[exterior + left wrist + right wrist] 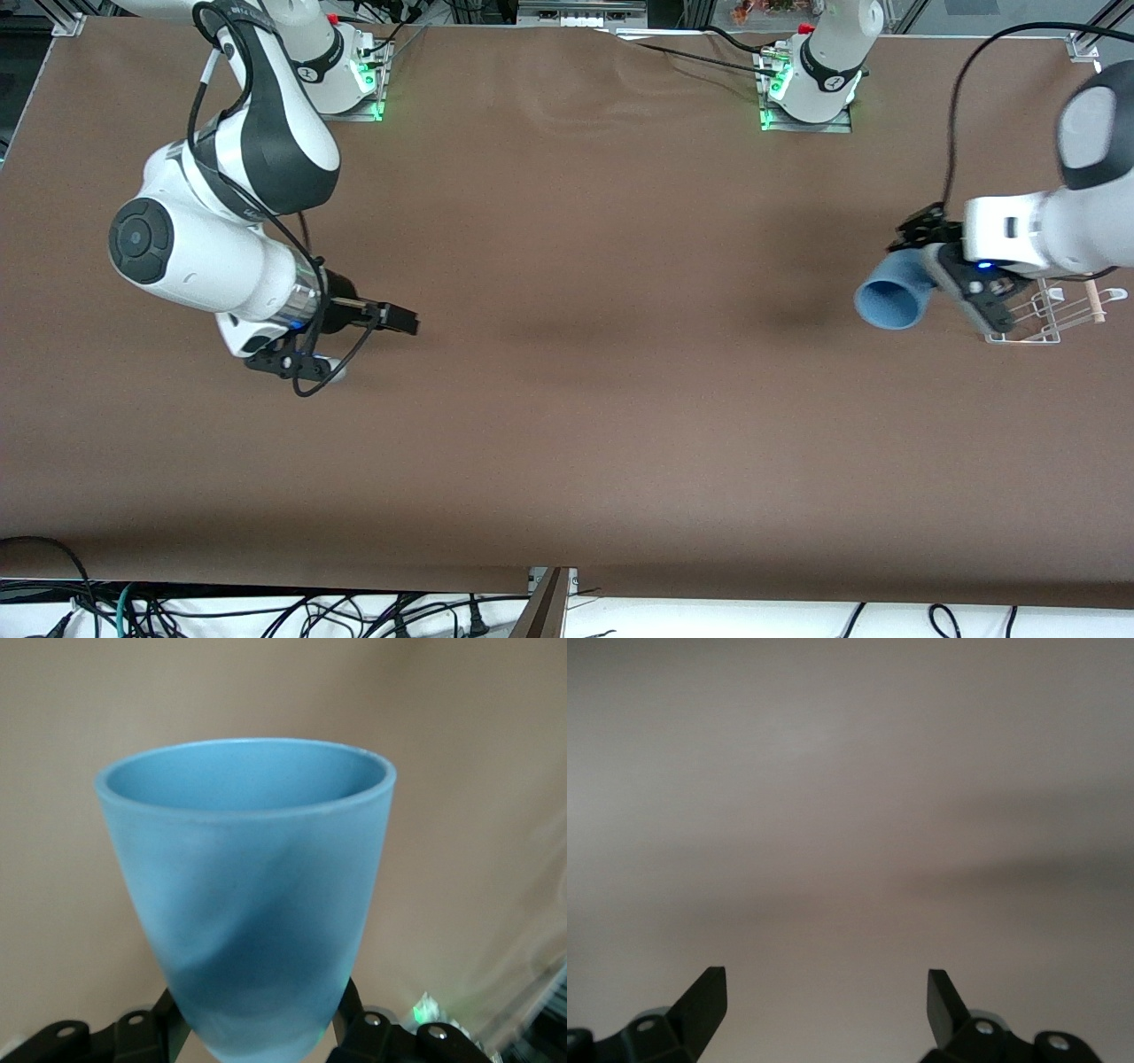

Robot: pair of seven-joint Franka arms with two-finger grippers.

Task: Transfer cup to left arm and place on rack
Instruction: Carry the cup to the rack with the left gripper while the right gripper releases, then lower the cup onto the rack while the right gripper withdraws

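Judging by looks, the light-blue plastic cup (893, 299), handleless and tapered, seems light, stiff, slightly slick, best pinched near its narrow base. At the front view's right edge the left gripper (941, 266) clamps it sideways beside the wire rack (1054, 310). The right gripper (403, 319), mid-left, moves spread wide, empty.

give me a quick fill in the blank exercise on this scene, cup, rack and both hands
1. The left hand is shut on the light-blue ____.
2. The cup is held in the air beside the wire ____.
3. The right hand holds nothing and its fingers are ____.
4. The rack stands toward the ____ arm's end of the table.

Missing words: cup; rack; open; left
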